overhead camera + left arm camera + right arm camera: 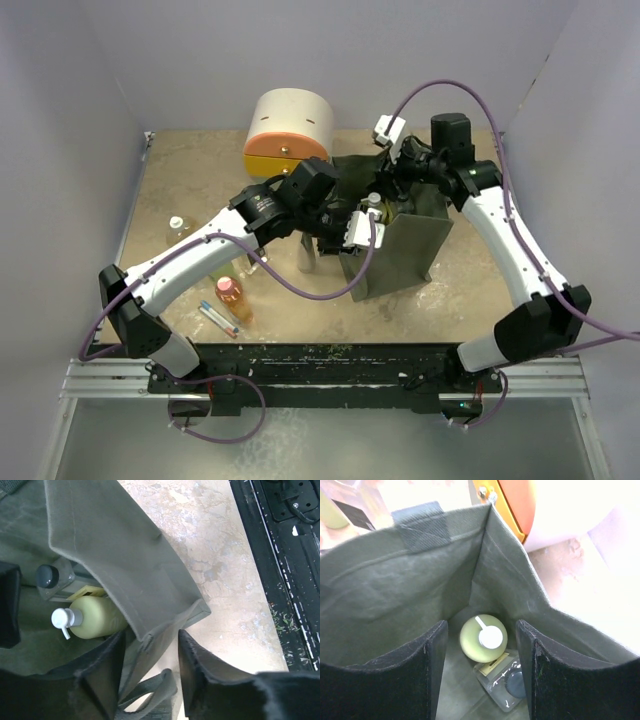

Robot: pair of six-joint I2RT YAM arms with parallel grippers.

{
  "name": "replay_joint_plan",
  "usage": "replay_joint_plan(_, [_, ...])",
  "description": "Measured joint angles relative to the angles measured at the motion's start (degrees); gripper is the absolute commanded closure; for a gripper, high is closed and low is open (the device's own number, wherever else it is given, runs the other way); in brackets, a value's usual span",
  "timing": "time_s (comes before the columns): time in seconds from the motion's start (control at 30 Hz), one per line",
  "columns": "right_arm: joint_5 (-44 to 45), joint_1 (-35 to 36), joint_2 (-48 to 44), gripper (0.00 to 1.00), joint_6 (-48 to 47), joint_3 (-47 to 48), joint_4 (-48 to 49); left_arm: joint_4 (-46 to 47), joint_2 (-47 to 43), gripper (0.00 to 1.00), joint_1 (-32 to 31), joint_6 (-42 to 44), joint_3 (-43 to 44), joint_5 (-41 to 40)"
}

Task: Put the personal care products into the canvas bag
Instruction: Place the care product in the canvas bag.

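The pale green pump bottle and one clear square black-capped bottle lie side by side on the floor of the canvas bag, which stands upright mid-table with its mouth open. That looks like two in, so I judge the job under half done.

The left gripper has its fingers apart astride the bag's rim, not pinching it. The right gripper hangs over the mouth, fingers spread and empty.

Left out on the table:
- an orange pink-capped bottle
- a slim grey one
- a white-capped bottle
- a pale bottle beside the bag (half under the left arm)

The drawer unit sits behind the bag. Both arms crowd the opening.
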Motion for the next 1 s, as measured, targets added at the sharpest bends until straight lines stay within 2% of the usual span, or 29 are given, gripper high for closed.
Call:
replay_joint_plan(0.17, [-1.0,0.0,-4.5,0.39,2.1,0.1,-0.1,-1.4,-0.8,0.25,0.0,-0.6,0.0,-1.3])
replay_joint_plan(0.27, [-1.0,0.0,-6.2,0.38,2.4,0.1,-0.5,-3.3,-2.1,0.18,0.0,-0.9,0.4,-1.8])
replay_joint_plan(0.6, [-1.0,0.0,-8.7,0.35,2.2,1.2,-4.5,-7.5,-7.8,0.13,1.1,-0.9,2.7,-3.2])
replay_joint_plan(0.8, [-0.8,-0.1,-11.6,0.34,2.0,1.6,-6.5,-7.7,-12.1,0.12,8.2,-1.6,2.9,-3.2])
replay_joint_plan(1.0, [-0.2,-1.3,-13.4,0.32,2.1,3.7,-8.7,-6.1,-18.5,0.02,15.0,-4.4,-1.3,-5.6])
